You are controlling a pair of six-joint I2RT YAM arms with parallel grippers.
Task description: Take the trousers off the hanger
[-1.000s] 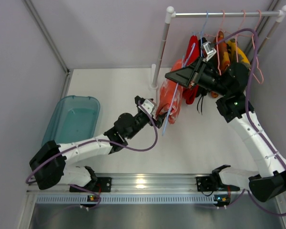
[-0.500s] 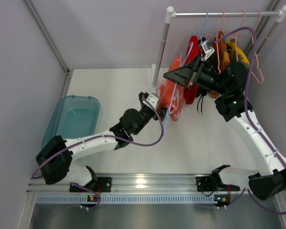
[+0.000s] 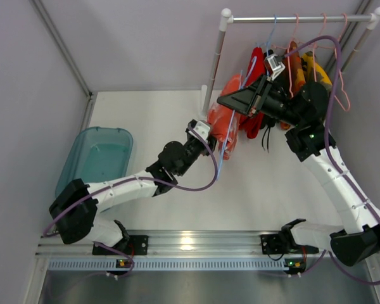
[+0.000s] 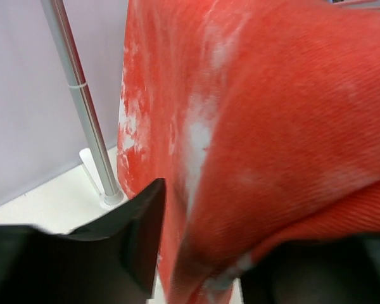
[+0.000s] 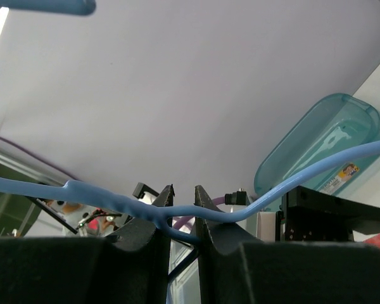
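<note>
Three pale walls [image 3: 145,44] bound the white table [image 3: 145,114] beneath the hanging trousers [image 3: 227,120].

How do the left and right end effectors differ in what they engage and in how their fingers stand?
The left end effector is at the blotchy orange-red trousers. The right end effector is on the blue hanger. The left's fingers stand apart with cloth between them, while the right's are pinched shut on the hanger wire. Both are working at the trousers, held off the clothes rail.
</note>
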